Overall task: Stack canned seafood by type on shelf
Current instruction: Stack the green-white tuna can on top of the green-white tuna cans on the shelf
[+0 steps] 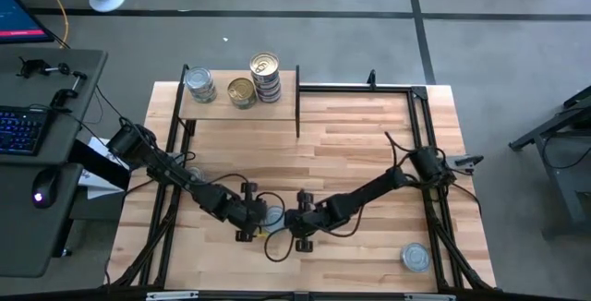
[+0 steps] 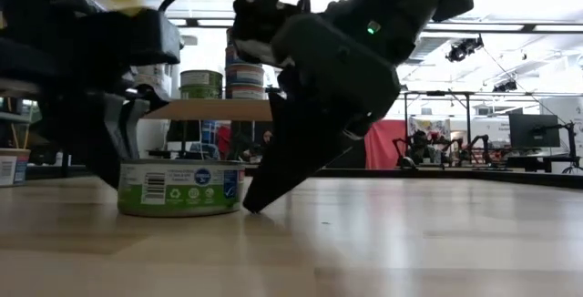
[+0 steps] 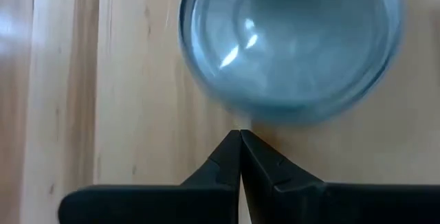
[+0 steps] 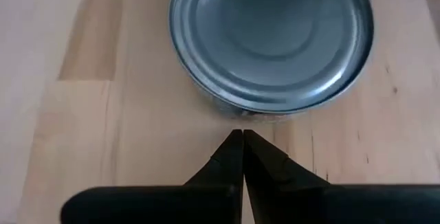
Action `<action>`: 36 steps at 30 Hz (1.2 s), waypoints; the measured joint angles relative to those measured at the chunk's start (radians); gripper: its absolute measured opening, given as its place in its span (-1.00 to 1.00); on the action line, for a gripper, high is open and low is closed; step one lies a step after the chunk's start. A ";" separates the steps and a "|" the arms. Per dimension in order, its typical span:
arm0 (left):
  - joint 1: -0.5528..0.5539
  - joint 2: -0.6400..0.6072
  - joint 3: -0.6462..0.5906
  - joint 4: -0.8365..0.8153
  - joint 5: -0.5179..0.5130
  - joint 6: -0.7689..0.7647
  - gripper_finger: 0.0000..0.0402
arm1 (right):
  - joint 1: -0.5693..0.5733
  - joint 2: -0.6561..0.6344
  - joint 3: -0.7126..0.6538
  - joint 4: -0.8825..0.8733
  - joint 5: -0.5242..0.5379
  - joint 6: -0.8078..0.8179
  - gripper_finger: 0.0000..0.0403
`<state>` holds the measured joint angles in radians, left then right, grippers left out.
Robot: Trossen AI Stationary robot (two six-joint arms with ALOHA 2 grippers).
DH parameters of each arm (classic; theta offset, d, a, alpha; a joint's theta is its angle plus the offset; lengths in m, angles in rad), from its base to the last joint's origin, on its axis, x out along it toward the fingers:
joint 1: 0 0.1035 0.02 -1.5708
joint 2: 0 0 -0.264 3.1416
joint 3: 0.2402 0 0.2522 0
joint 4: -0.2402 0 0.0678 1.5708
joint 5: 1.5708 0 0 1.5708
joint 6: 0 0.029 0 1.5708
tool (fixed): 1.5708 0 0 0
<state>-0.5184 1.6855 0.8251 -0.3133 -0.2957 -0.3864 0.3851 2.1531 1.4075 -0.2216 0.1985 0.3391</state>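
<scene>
A short round tin with a silver-blue top (image 1: 274, 215) and a greenish side label (image 2: 179, 188) stands flat on the tabletop between my two grippers. My left gripper (image 3: 240, 135) is shut, with its tips right at the tin's left side (image 3: 289, 45). My right gripper (image 4: 242, 135) is shut too, and its tips slant down at the tin's right side (image 4: 271, 38). On the shelf (image 1: 217, 112) at the far left stand a silver-topped tin (image 1: 199, 84), a gold-topped tin (image 1: 241, 92) and a stack of tins (image 1: 266, 78). My left gripper stands with its shut fingertips (image 3: 230, 148) against or just short of the tin's side wall (image 3: 240, 119), coming from the table's left; I cannot tell whether it touches. My right gripper points its shut fingertips (image 2: 264, 188) slanting down at the foot of the tin's right side (image 4: 240, 113); whether it touches, I cannot tell.
One more silver-topped tin (image 1: 416, 258) stands near the table's near right corner. Black frame bars (image 1: 355, 87) run along the far and right edges. A desk with a keyboard (image 1: 20, 127) lies beyond the left edge. Bare wood lies in the table's middle (image 1: 351, 144).
</scene>
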 joint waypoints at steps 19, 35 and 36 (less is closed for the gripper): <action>-0.008 0.029 -0.038 0.077 -0.012 0.014 -1.00 | 0.008 0.001 0.168 -0.141 0.037 -0.138 -1.00; -0.008 0.032 -0.044 0.119 -0.028 -0.004 -1.00 | 0.005 -0.003 0.218 -0.128 0.045 -0.297 -1.00; -0.008 0.033 -0.041 0.118 -0.029 -0.005 -1.00 | 0.005 -0.003 0.218 -0.119 0.045 -0.305 -1.00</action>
<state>-0.5266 1.7188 0.7842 -0.1951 -0.3247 -0.3912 0.3904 2.1498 1.6257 -0.3404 0.2435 0.0340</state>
